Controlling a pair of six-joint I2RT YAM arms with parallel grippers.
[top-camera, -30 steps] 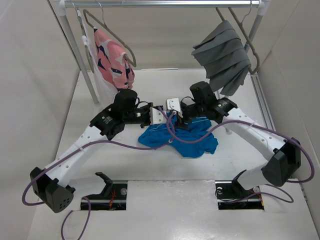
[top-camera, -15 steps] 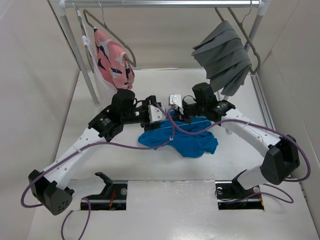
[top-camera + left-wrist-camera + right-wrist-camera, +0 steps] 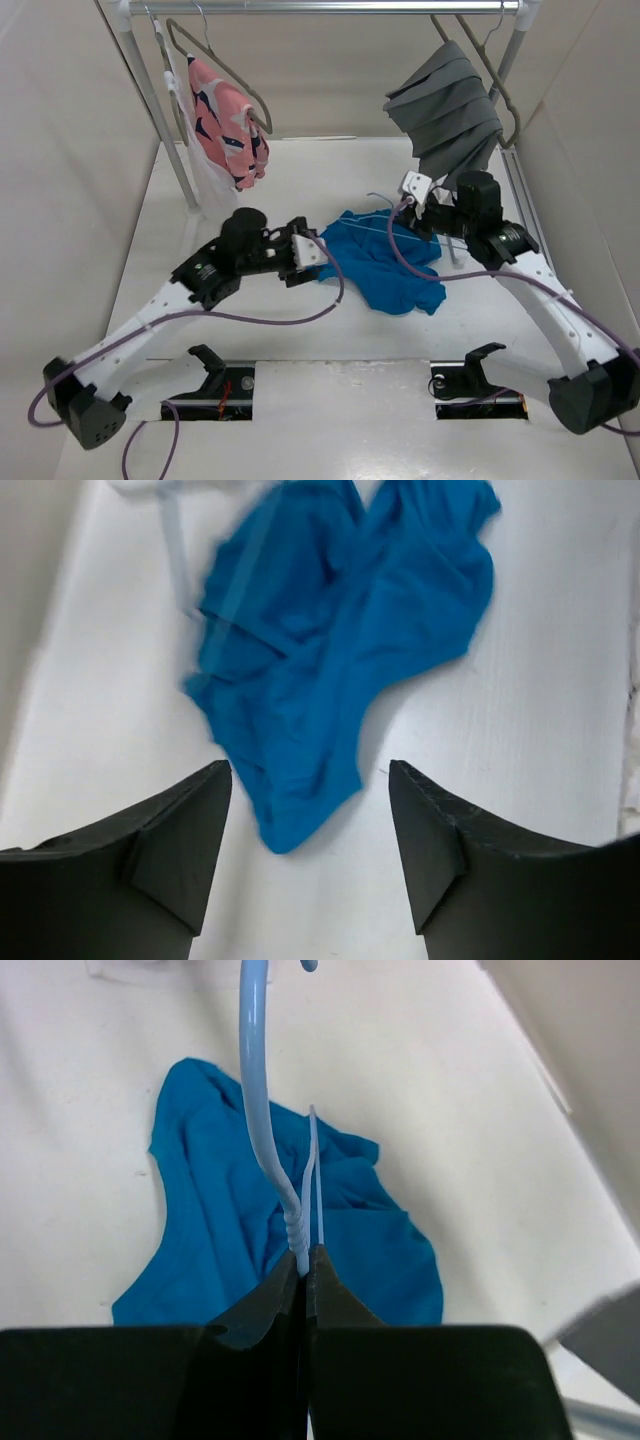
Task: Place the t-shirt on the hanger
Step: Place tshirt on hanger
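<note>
The t-shirt (image 3: 385, 268) lies crumpled in a soft blue heap on the white surface (image 3: 330, 340), between the two arms. Its cotton is folded over itself, with no opening plainly spread. The hanger (image 3: 250, 1080), thin pale-blue wire with a curved hook, is held over the cloth; whether its shoulder wires sit inside the folds I cannot tell. The right claw (image 3: 305, 1260) is pinched together on the twisted neck below the hook, probably to steady the frame for dressing. The left claw (image 3: 310, 775) hangs spread and empty above the shirt's near edge, likely placed to seize it.
</note>
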